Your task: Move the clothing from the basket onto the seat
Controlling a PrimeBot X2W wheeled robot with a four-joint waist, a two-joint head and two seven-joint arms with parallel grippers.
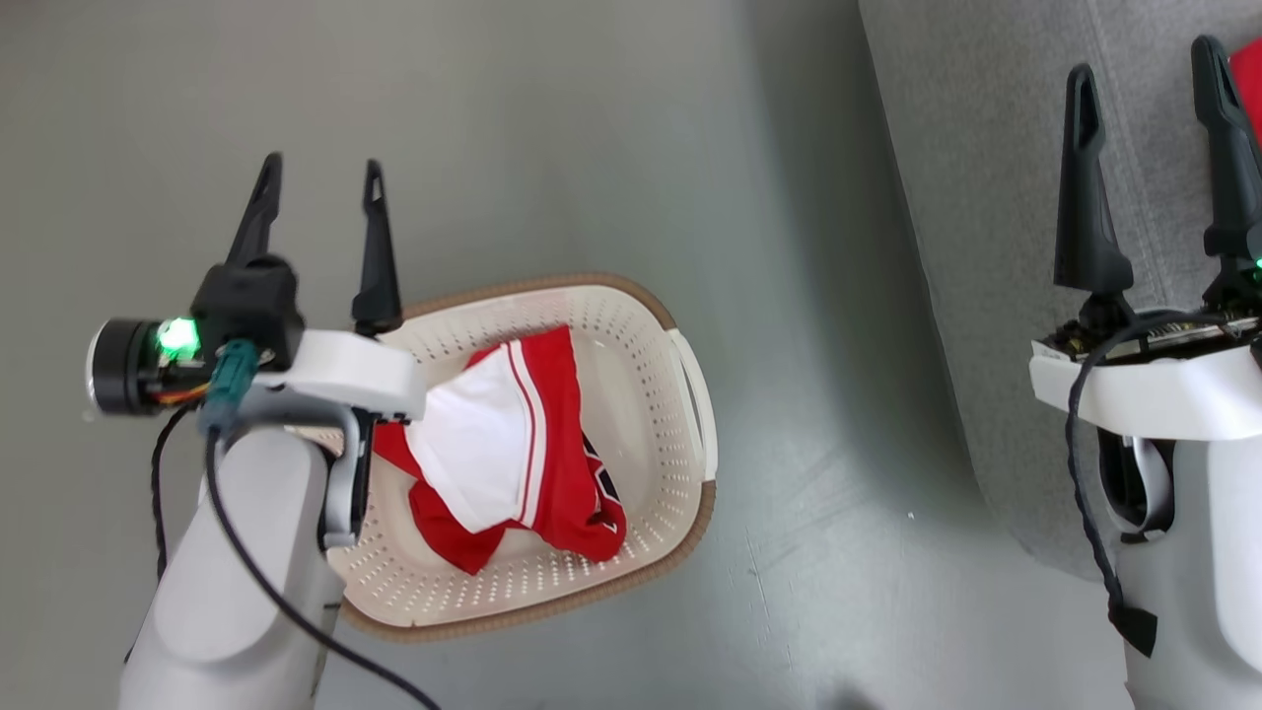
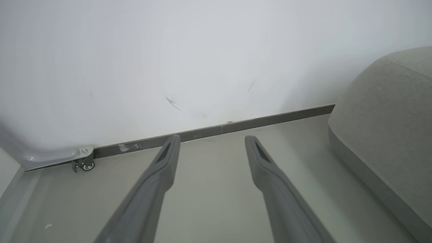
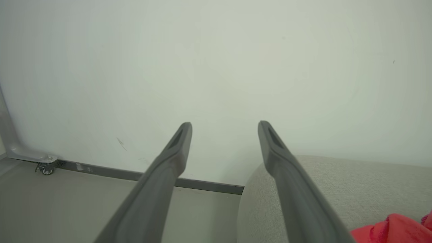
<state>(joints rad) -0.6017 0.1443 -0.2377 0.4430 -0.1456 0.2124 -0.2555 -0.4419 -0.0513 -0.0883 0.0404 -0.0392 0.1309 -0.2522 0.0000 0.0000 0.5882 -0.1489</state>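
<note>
Looking down in the head view, you see the basket (image 1: pixel 592 282) sitting on the grey floor (image 1: pixel 592 128). It is left of the sofa (image 1: pixel 986 197) and apart from it. A bare strip of floor runs between the basket's right handle and the sofa's rounded edge.

One red-and-white garment (image 1: pixel 493 444) lies crumpled inside the basket, with its broad white band on top. A bit of black lettering shows at its right side. The garment sits toward the basket's left and middle, so the perforated bottom shows bare along the right wall. A patch of red cloth (image 1: pixel 1250 79) lies on the sofa at the far right edge of that view. In the right wrist view it shows at the lower right corner, resting on the grey upholstery.

Your left gripper (image 1: pixel 322 170) is over the basket's left rim, its two fingers spread apart and holding nothing. The tips point past the basket over open floor, and the left forearm (image 1: pixel 237 572) covers part of that rim. Your right gripper (image 1: pixel 1144 61) is over the sofa, its fingers likewise apart and empty. The red cloth is just beside its right finger.

In the wrist views, both grippers point toward a white wall (image 2: pixel 202 50) with a dark baseboard (image 2: pixel 270 119). A small caster wheel (image 2: pixel 87 165) stands on the floor at the left.
</note>
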